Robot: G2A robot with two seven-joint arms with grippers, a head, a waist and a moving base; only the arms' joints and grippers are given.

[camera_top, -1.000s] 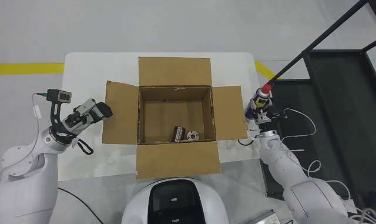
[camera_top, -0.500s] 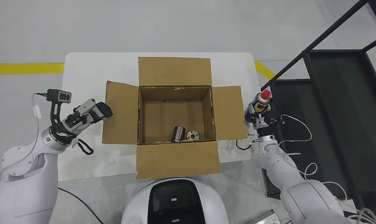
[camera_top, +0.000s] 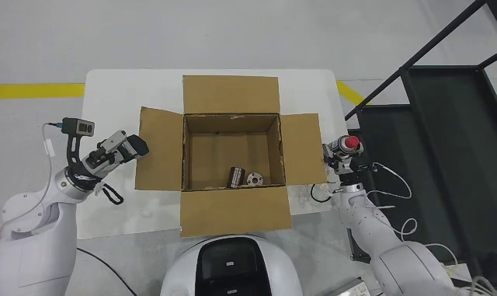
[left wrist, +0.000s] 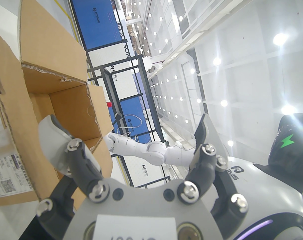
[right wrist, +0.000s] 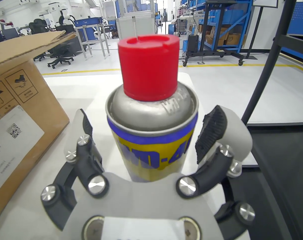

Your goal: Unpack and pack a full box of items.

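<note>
your left gripper point(left wrist: 127, 126) beside the open box point(left wrist: 66, 106)
its jaws stand well apart, one just beside the box's near wall, where you see a white label point(left wrist: 9, 176). the cardboard flaps are folded outward. beyond the far flap the other arm point(left wrist: 151, 151) shows its white forearm.

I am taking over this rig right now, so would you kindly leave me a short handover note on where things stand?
Left gripper: open and empty, beside the left flap of the cardboard box.
Right gripper: open around an upright red-capped spray can, to the right of the box near the edge of the table.
Box: open in the middle of the table, with two small metal parts against its near wall.
Done: the can is out of the box and already stands on the table.
Left: take out the two metal parts, then pack everything back in.
</note>
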